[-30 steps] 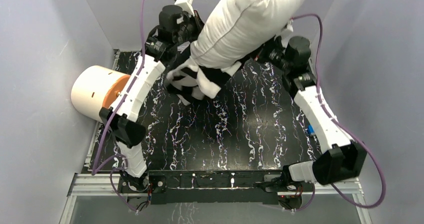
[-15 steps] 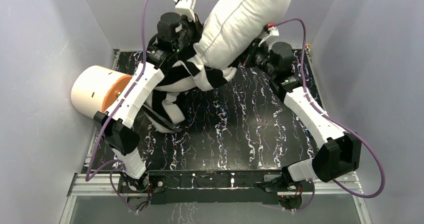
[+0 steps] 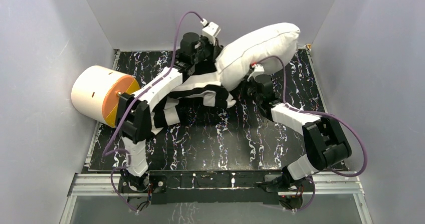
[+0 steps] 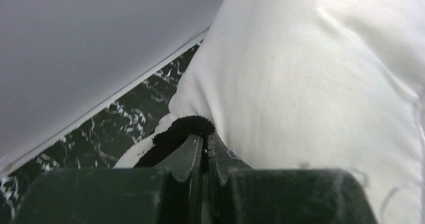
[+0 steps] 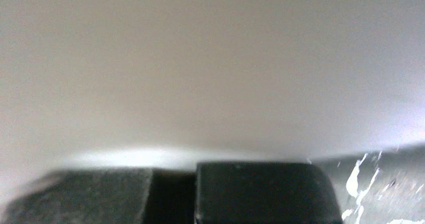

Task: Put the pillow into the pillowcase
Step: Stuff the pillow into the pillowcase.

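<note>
My left end effector [image 4: 204, 143] pinched the black-and-white striped fabric pillowcase [image 3: 200, 91]. My right end effector [image 5: 173, 175] was closed under the plump white fabric pillow [image 3: 260, 48], which was held mostly uncovered above the far side of the black marbled counter [image 3: 240, 139]. I judged the thin pinch might slip.

The worktop [image 3: 240, 134] is a black slab veined with white (a marbled look). The pillowcase [image 3: 210, 93], striped black and white and rumpled, lies on its left-rear part and spreads from near the left side toward the middle. The pillow [image 3: 260, 46] stretches along the back right, with its left end tucked into the striped fabric. It is held up above the surface by the grippers. At the left edge a cream cylinder [image 3: 95, 91] with an orange face lies on its side.
</note>
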